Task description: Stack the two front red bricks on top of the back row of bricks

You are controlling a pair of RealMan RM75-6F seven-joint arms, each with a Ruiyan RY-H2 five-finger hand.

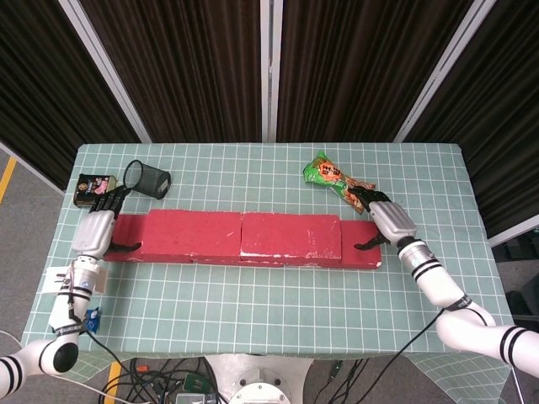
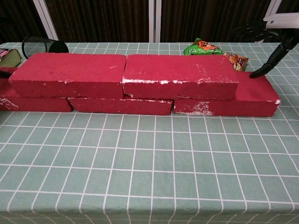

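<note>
Two chipped red bricks (image 2: 126, 74) lie seemingly flush atop bottom row (image 2: 224, 105).

Table (image 1: 278, 316), covered by a green cloth with a white grid. Directly on it, a row of three red bricks (image 2: 121, 105) is laid end to end across the middle. Behind the row's left end, a black mesh cup (image 1: 147, 178) is seen on its side, with a small tin (image 1: 93, 188) beside it. Behind the right end, a green and orange snack packet (image 1: 354, 194) is shown.
</note>
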